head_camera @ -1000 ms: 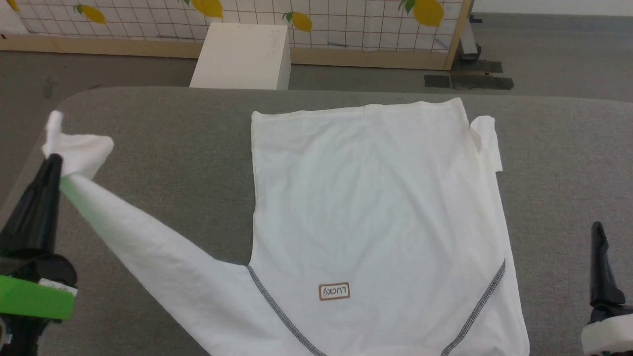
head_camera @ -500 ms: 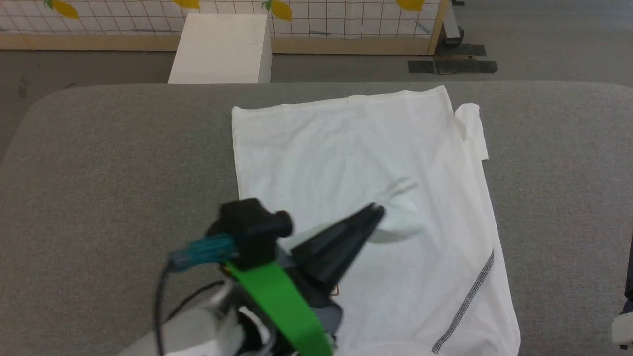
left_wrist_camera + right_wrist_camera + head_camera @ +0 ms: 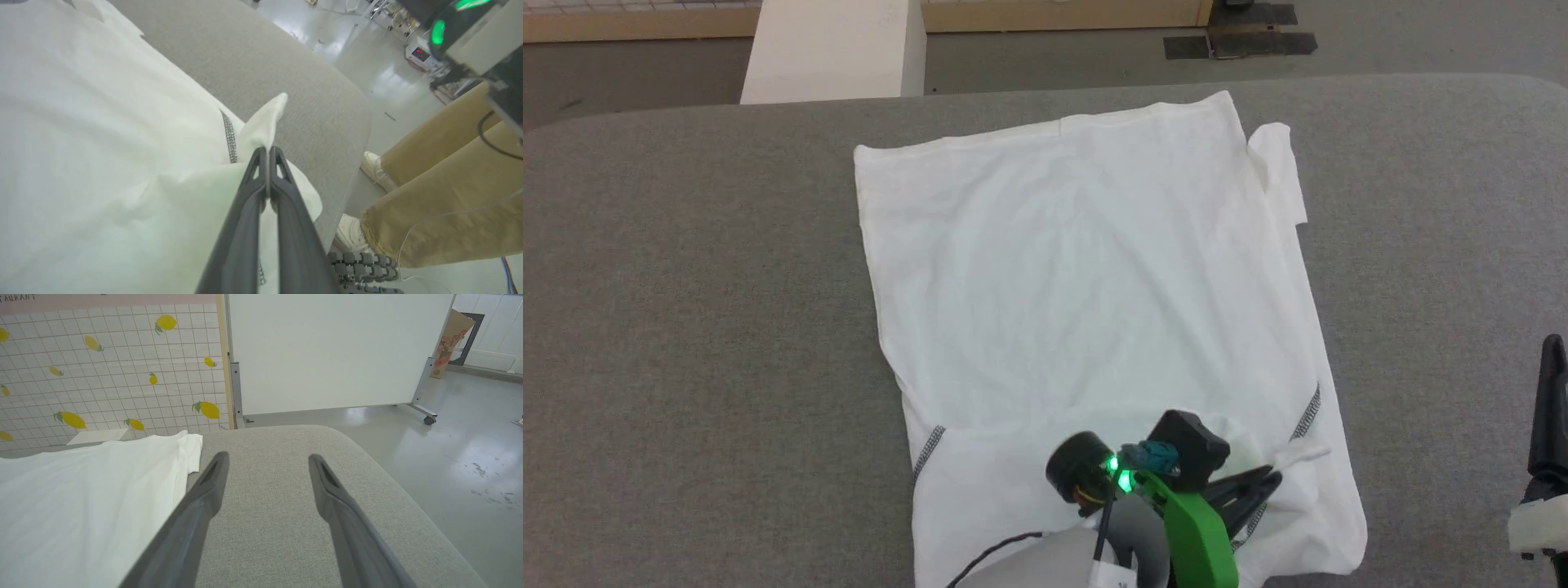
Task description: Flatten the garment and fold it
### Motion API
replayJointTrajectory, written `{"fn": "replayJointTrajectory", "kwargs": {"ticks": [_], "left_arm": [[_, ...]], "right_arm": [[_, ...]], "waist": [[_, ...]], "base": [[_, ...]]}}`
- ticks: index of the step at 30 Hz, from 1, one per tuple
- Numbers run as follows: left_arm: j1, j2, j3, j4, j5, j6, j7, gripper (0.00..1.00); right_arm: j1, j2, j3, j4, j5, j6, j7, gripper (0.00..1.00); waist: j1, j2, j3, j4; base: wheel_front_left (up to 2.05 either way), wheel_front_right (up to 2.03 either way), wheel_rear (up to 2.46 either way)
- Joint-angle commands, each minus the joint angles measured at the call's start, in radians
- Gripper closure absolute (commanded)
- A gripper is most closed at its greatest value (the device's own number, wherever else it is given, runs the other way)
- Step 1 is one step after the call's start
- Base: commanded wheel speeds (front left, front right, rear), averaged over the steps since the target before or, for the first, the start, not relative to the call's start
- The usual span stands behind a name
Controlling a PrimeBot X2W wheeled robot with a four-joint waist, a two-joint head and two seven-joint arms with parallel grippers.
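Note:
The white garment (image 3: 1086, 278) lies spread on the grey table (image 3: 686, 269), its body flat, one sleeve folded across the near part. Grey zigzag seams (image 3: 927, 445) run at the near end; the label is hidden. My left gripper (image 3: 1274, 472) is shut on the sleeve's cuff (image 3: 265, 118) over the near right corner of the garment (image 3: 81, 143), a tuft of cloth poking past the fingertips. My right gripper (image 3: 267, 457) hangs open over bare table (image 3: 278, 522) to the right of the garment (image 3: 81, 490); its dark finger (image 3: 1550, 408) shows at the right edge of the head view.
A rigid white box (image 3: 833, 49) stands on the floor beyond the table's far edge. A person's legs in tan trousers (image 3: 441, 196) with white shoes stand by the table's near right corner. A white panel (image 3: 335, 347) on wheels and a lemon-print wall stand behind.
My left gripper carried the sleeve from far left across the garment to its near right corner, so the sleeve now lies folded over the body. The head camera tilted down. The right gripper moved only a little.

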Motion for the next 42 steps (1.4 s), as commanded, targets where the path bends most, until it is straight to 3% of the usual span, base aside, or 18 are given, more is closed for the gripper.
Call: {"fn": "replayJointTrajectory", "kwargs": {"ticks": [1,4,5,6,7,14,18,20,24,28,34,39,42], "left_arm": [[-0.019,-0.014,-0.015,0.054,0.008,-0.017,-0.009,1.0],[-0.019,-0.037,-0.033,0.181,0.002,-0.039,-0.026,1.0],[-0.021,-0.043,-0.04,0.221,0.001,-0.046,-0.032,0.74],[-0.023,-0.048,-0.043,0.249,-0.002,-0.052,-0.039,0.15],[-0.027,-0.053,-0.045,0.275,-0.007,-0.058,-0.051,0.0],[-0.068,-0.061,-0.022,0.259,-0.078,-0.074,-0.14,0.0],[-0.101,-0.061,0.036,0.2,-0.106,-0.051,-0.198,0.0],[-0.11,-0.039,0.083,0.162,-0.108,-0.022,-0.238,0.0],[-0.09,0.061,0.194,0.057,-0.112,0.058,-0.3,0.0],[-0.022,0.202,0.306,-0.084,-0.113,0.126,-0.328,0.0],[0.15,0.406,0.462,-0.291,-0.063,0.274,-0.343,0.0],[0.337,0.459,0.602,-0.425,-0.017,0.36,-0.346,0.0],[0.47,0.437,0.694,-0.487,0.029,0.383,-0.346,0.0]], "right_arm": [[-0.024,0.001,0.009,0.007,0.007,-0.002,-0.008,0.0],[-0.033,0.001,0.029,0.021,0.008,-0.002,-0.014,0.0],[-0.036,0.001,0.034,0.026,0.007,-0.002,-0.016,0.0],[-0.038,0.001,0.037,0.03,0.006,-0.002,-0.017,0.0],[-0.039,0.001,0.039,0.034,0.006,-0.002,-0.019,0.0],[-0.026,0.001,0.03,0.049,-0.005,-0.002,-0.013,0.0],[-0.011,0.001,0.024,0.045,-0.009,-0.002,-0.002,0.0],[-0.002,0.001,0.024,0.042,-0.01,-0.002,0.004,0.0],[0.018,0.001,0.029,0.035,-0.009,-0.002,0.016,0.0],[0.034,0.001,0.034,0.026,-0.006,-0.002,0.025,0.0],[0.046,0.001,0.053,0.024,0.003,-0.002,0.028,0.0],[0.055,0.001,0.073,0.04,0.019,-0.002,0.02,0.0],[0.062,0.001,0.091,0.054,0.027,-0.002,0.013,0.0]], "waist": [[0.0,-0.0001,0.028,-0.027],[0.0,-0.0001,0.037,-0.041],[0.0,-0.0001,0.038,-0.044],[0.0,-0.0001,0.037,-0.045],[0.0,-0.0001,0.036,-0.045],[0.0,-0.0001,-0.008,-0.018],[0.0,-0.0001,-0.048,0.008],[0.0,-0.0001,-0.067,0.02],[0.0,-0.0001,-0.099,0.041],[0.0,-0.0001,-0.115,0.058],[0.0,-0.0001,-0.115,0.075],[0.0,-0.0001,-0.117,0.085],[0.0,-0.0001,-0.118,0.089]], "base": [[0.0,0.0,0.0],[0.0,0.0,0.0],[0.0,0.0,0.0],[0.0,0.0,0.0],[0.0,0.0,0.0],[0.0,0.0,0.0],[0.0,0.0,0.0],[0.0,0.0,0.0],[0.0,0.0,0.0],[0.0,0.0,0.0],[0.0,0.0,0.0],[0.0,0.0,0.0],[0.0,0.0,0.0]]}}
